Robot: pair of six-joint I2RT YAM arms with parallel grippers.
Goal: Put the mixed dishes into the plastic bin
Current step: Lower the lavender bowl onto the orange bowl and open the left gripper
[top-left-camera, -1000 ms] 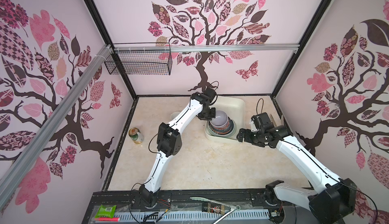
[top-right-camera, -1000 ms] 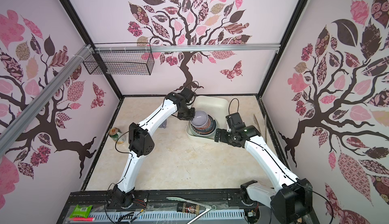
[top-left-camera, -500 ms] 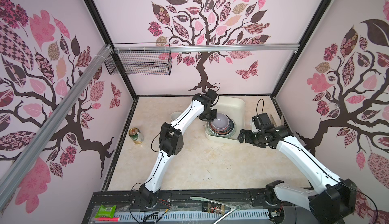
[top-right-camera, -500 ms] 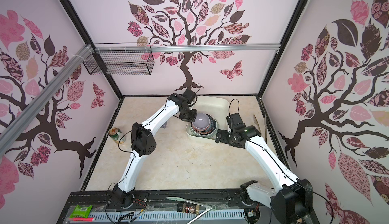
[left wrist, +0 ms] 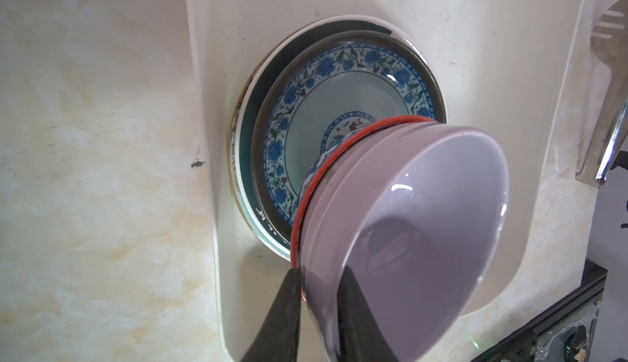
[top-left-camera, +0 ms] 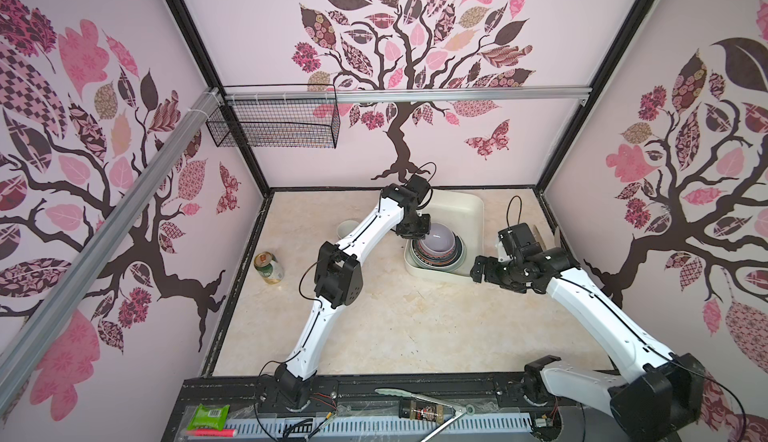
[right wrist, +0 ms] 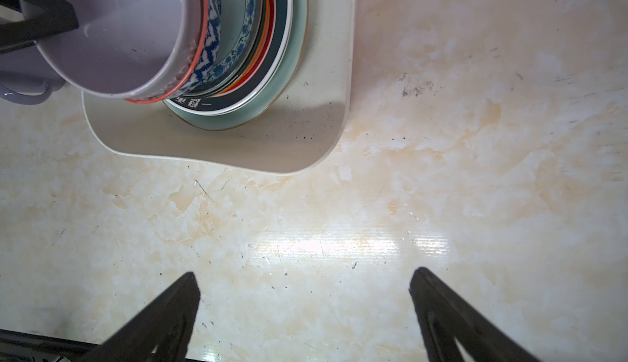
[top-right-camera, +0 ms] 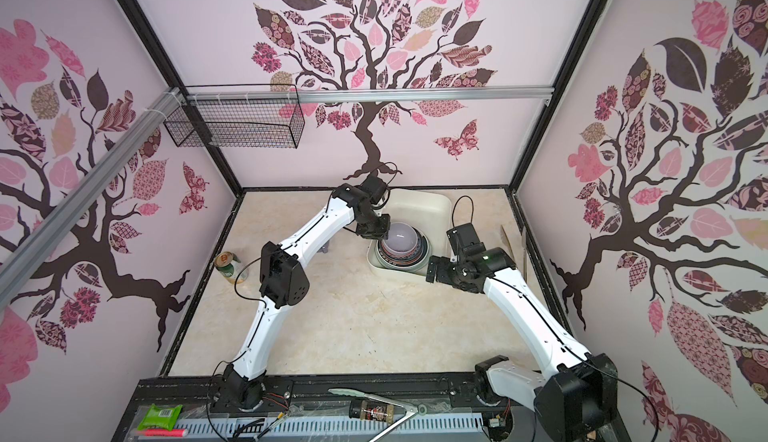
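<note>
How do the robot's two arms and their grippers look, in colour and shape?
The left arm and right arm have white links, black joints and thin black cables. The left gripper and right gripper have black tapering fingers.

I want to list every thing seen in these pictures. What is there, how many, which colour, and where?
bin: one, cream, back of table, just right of centre
plates: stack, number unclear, mixed colours, in bin
patterned bowl: one, red rim, blue zigzag, on plates
lavender bowl: one, nested in patterned bowl
mug: one, lavender, table, left of bin
can: one, green, table's left edge
utensils: two, brown and silver, by right wall
basket: one, black wire, back rail
tongs: one, pale green and metal, front ledge
packet: one, green, front ledge
marker: one, pink, front ledge
table: one, beige marble
left tool: one, black, astride lavender bowl's rim; grip unclear
right tool: one, black, open, over table near bin
</note>
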